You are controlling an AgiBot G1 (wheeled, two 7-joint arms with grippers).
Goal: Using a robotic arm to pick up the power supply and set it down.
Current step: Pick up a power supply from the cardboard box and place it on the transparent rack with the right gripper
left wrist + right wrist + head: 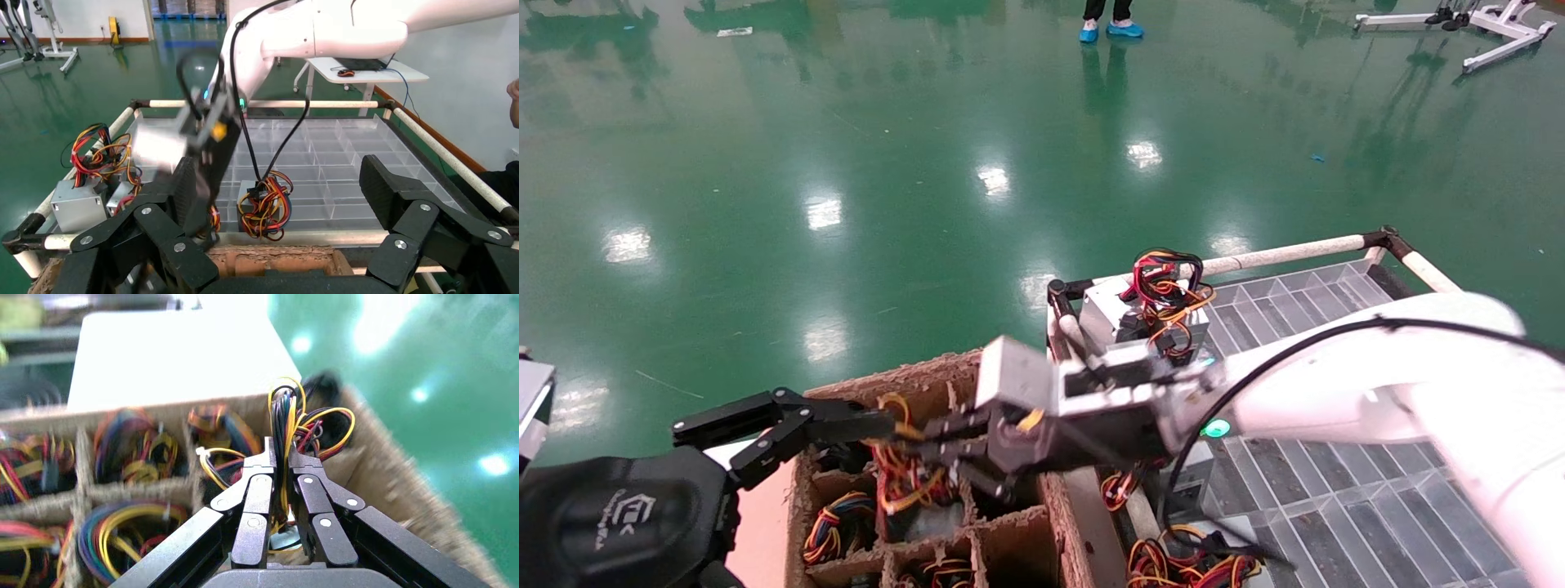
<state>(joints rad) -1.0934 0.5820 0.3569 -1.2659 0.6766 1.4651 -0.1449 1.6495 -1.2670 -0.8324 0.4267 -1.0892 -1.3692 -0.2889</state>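
Green shop floor, cardboard divider box (928, 371) below. Your right gripper (280, 462) is pinched narrow on the wire bundle (287, 419) of a power supply (911, 490) sitting straight under it in a cell. Left gripper (764, 433) gapes wide beside the box, idle.

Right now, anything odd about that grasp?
Yes. The right gripper is pinching only the wire bundle of a power supply in the cardboard divider box, not its metal body. Left gripper hovers open beside the box.
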